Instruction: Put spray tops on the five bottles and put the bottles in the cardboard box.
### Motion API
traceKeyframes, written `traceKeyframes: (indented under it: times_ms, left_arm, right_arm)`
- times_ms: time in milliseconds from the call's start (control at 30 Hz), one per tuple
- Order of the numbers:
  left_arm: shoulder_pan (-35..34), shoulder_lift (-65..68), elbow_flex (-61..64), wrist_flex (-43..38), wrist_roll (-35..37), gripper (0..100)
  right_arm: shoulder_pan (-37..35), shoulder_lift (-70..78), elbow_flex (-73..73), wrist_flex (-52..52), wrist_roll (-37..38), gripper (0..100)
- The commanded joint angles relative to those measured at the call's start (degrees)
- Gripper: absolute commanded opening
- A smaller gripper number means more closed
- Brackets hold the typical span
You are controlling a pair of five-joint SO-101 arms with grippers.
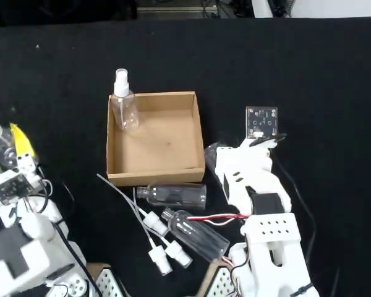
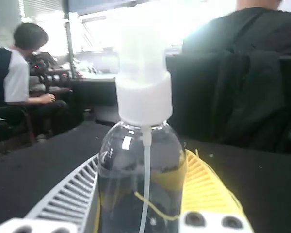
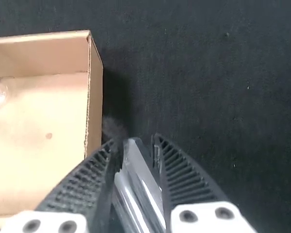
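Black table (image 1: 309, 74) bears a cardboard box (image 1: 154, 174) with 1 spray-topped bottle (image 1: 124, 110) inside.

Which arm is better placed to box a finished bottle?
Left: the left end effector holds a bottle with spray top on. The right end effector, beside the cardboard box, grips a second bottle showing no top.

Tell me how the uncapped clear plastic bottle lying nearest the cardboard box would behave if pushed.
The clear plastic bottle is round and lies on its side, so it would probably roll, though the brown cardboard box wall beside it may stop it. It looks empty, so it is likely light and easy to skid.
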Motion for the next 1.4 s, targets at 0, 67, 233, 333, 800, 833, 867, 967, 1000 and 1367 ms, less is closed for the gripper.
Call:
traceKeyframes:
  times_ms: [0,67,233,333,800,833,867,967,1000,1367]
  left_arm:
    - [2.51,-14.33,0.48,14.24,0.0,3]
    - [3.12,-20.4,0.48,20.22,0.0,3]
    - [6.29,-36.13,0.13,35.87,0.09,3]
    - [10.42,-44.66,0.22,42.2,0.09,3]
    - [31.6,-66.11,0.75,62.68,0.09,3]
    - [33.01,-66.55,1.01,63.47,0.09,3]
    - [34.59,-66.64,1.36,64.0,0.09,3]
    - [39.08,-66.64,2.15,63.82,0.09,3]
    - [40.75,-66.64,2.33,63.91,0.09,3]
    - [47.34,-66.46,2.24,64.35,0.09,3]
  right_arm:
    - [0.62,-2.77,-0.48,-1.85,0.0,8.0]
    - [0.62,-2.68,-0.48,-1.93,0.0,8.0]
    - [0.62,-2.77,-0.48,-1.93,0.09,8.0]
    - [0.62,-2.77,-0.48,-1.93,0.18,8.0]
    - [0.62,-2.68,-0.48,-1.93,0.26,8.0]
    - [0.62,-2.68,-0.48,-1.93,0.26,8.0]
    - [0.62,-2.68,-0.48,-1.93,0.26,8.0]
    - [0.62,-2.77,-0.48,-1.93,0.26,8.0]
    - [0.62,-2.86,-0.48,-1.93,0.35,8.0]
    - [0.7,-2.86,-0.48,-1.93,0.35,8.0]
